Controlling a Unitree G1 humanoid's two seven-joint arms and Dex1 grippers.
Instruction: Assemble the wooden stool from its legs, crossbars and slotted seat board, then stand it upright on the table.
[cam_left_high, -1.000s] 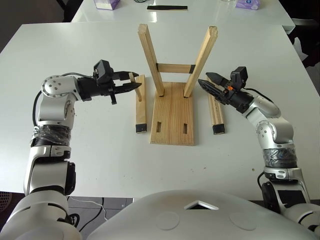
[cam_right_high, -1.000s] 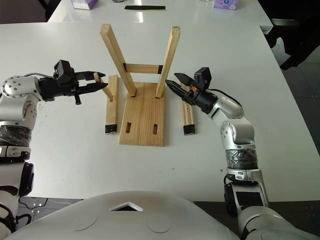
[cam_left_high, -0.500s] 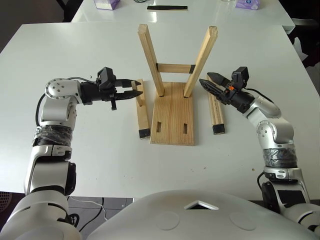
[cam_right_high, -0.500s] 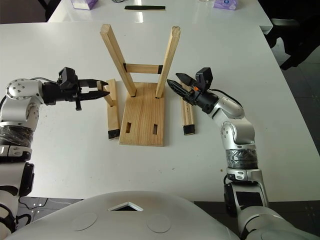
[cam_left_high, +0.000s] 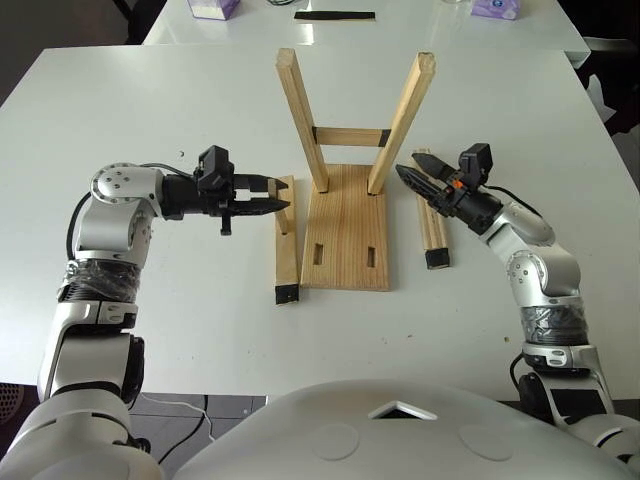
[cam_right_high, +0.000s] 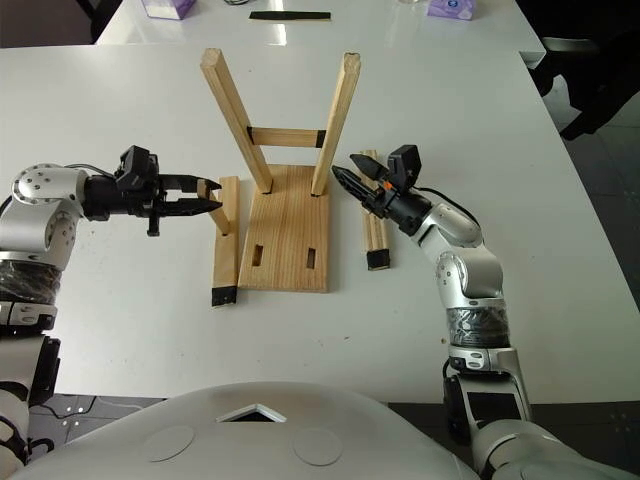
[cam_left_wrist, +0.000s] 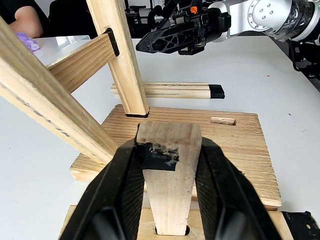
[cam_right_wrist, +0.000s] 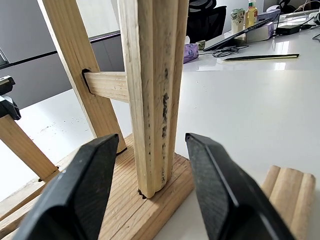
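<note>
Seat board (cam_left_high: 345, 235) flat on bench (cam_left_high: 150, 100); left fingers (cam_left_wrist: 122, 185) clamp stub of loose leg (cam_left_high: 287, 255), likely for slotting; right fingers (cam_right_wrist: 85, 185) apart, facing standing leg (cam_left_high: 402, 120).

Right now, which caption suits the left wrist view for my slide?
The left end effector clamps a short light-wood crossbar stub on a loose leg, beside the slotted wooden seat board.

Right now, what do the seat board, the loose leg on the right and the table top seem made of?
Seat board: pale raw-looking wood, grain lines visible. Loose leg: same light wood, black cap on its near end, possibly rubber or plastic. Table top: smooth white surface with faint glare, likely laminate or paint.
</note>
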